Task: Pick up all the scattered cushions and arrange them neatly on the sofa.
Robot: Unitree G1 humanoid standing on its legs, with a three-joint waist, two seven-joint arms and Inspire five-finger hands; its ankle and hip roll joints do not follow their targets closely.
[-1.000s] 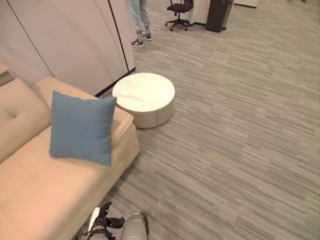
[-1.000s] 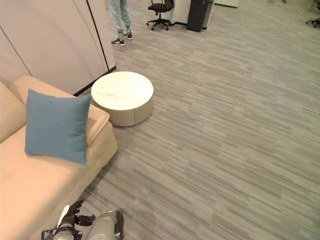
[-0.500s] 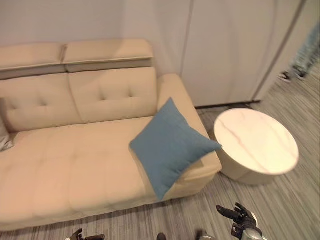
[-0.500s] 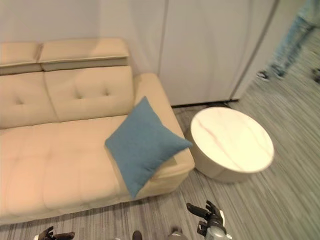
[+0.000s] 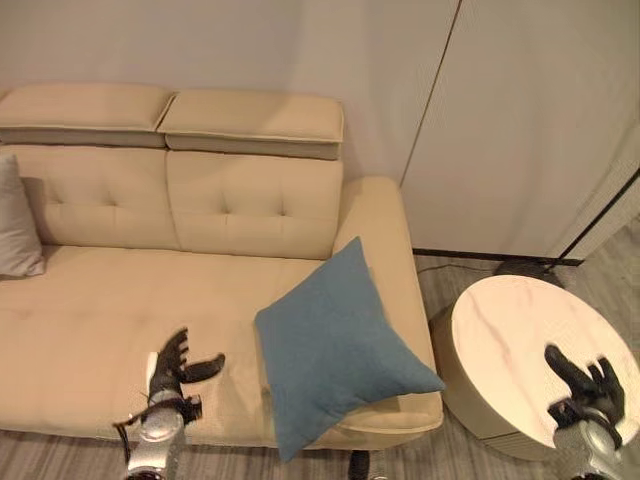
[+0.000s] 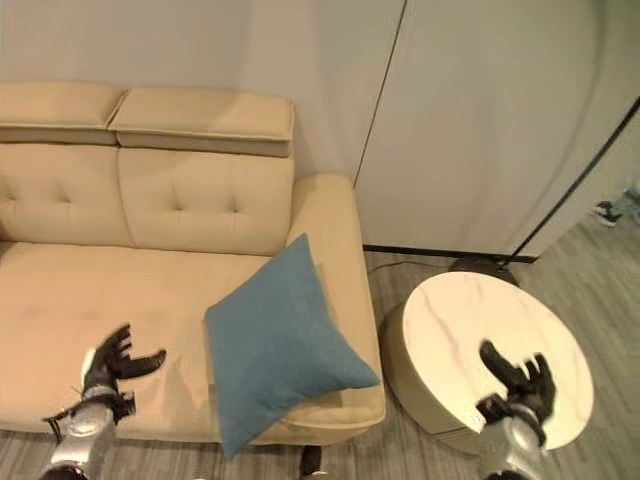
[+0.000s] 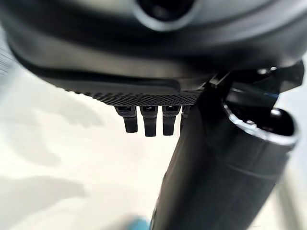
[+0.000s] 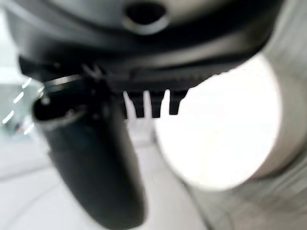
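A blue cushion (image 5: pixel 335 360) leans on one corner against the right armrest of the beige sofa (image 5: pixel 120 320), its lower corner hanging past the seat's front edge. A grey cushion (image 5: pixel 18 220) rests against the sofa's back at the far left. My left hand (image 5: pixel 175 368) hovers open over the seat's front, a short way left of the blue cushion, holding nothing. My right hand (image 6: pixel 515 382) is open over the round white table (image 6: pixel 470 330), with nothing in it. In the left wrist view, straight fingers (image 7: pixel 148 122) point at the pale seat.
The round white table (image 5: pixel 520 330) stands on the grey plank floor right of the sofa's armrest. A pale partition wall (image 5: pixel 520 120) with a dark seam runs behind it. A person's shoe (image 6: pixel 605 212) shows at the far right.
The camera has swung, so the sofa sits more centrally. Both hands have risen into view: the left over the seat, the right over the table. The blue cushion has not moved.
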